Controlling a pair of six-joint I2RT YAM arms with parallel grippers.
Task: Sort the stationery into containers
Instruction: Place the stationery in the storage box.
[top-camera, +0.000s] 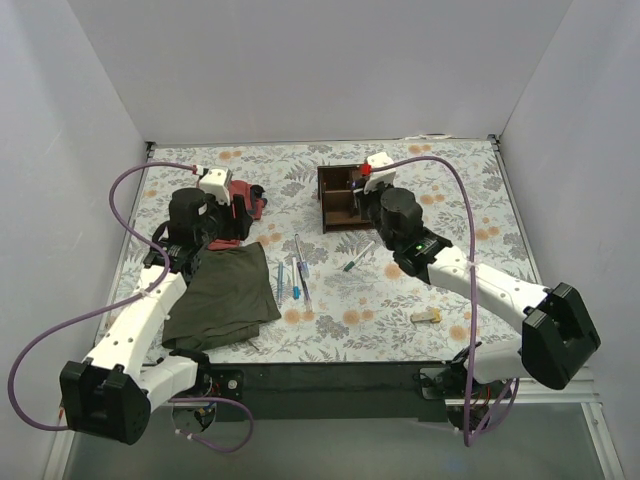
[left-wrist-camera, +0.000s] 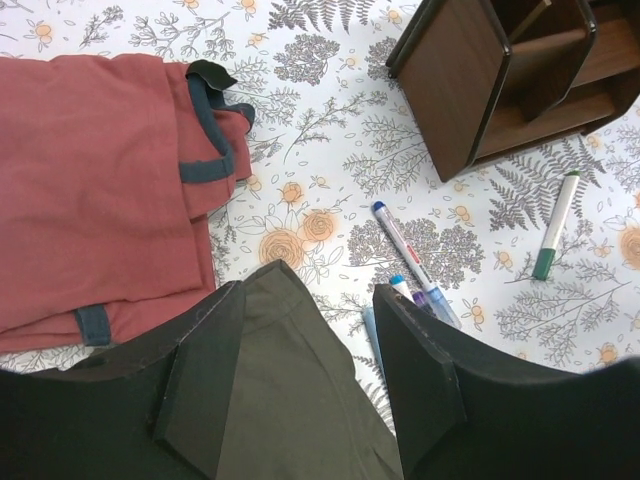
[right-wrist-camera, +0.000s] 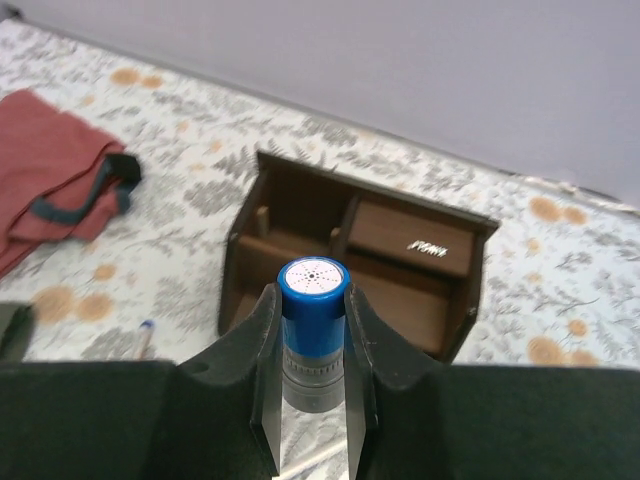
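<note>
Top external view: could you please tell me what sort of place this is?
Probably a robot test booth: two arms bolted side by side, white walls enclosing them, pens staged on a floral tablecloth.

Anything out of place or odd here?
Nothing spilled or damaged. The red cloth and olive cloth lie beside the pens though they aren't stationery, and the beige block sits alone near the front edge.

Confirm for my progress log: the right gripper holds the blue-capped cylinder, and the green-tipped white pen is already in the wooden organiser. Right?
Not quite. The right gripper does hold the blue-capped cylinder, but the green-tipped white pen lies on the table beside the wooden organiser, not in it, as the left wrist view shows.
</note>
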